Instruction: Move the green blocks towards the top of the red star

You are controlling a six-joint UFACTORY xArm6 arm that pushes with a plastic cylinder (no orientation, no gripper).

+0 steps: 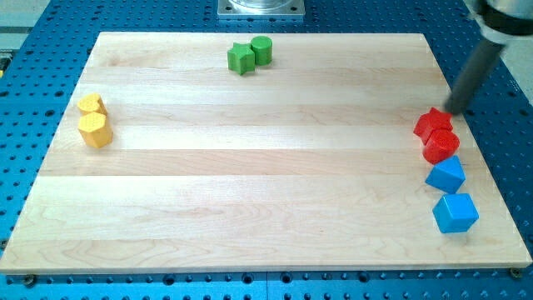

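A green star (241,58) and a green cylinder (261,50) sit touching near the view's top centre of the wooden board (250,167). A red star (433,124) lies at the view's right edge, with a red cylinder (440,146) touching it just below. My tip (450,111) is at the end of the dark rod that comes down from the view's top right. It is moving just above and right of the red star, far to the right of the green blocks.
Two blue blocks (446,175) (455,212) lie below the red cylinder along the right edge. Two yellow blocks (91,105) (96,129) sit touching at the view's left. A metal mount (261,7) is beyond the board's top edge.
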